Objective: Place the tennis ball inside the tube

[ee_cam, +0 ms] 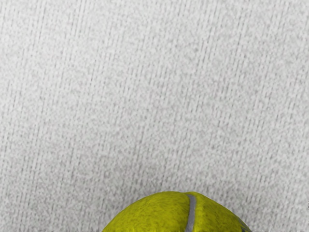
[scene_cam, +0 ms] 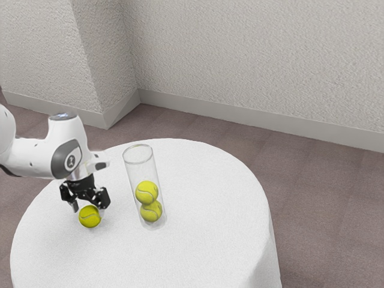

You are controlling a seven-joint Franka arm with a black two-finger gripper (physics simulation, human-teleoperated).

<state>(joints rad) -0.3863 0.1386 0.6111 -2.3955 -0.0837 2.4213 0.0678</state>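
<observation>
Yellow on the white cloth, the loose ball is seen right below the gripper, its jaws spread wide, so a short, straight lowering seems called for before closing

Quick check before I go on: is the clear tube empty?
No, two tennis balls sit inside the clear tube, one above the other.

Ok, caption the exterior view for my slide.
Black claw down at one yellow tennis ball, near a clear cylindrical tube holding two more balls, on a round white-clothed table.
</observation>
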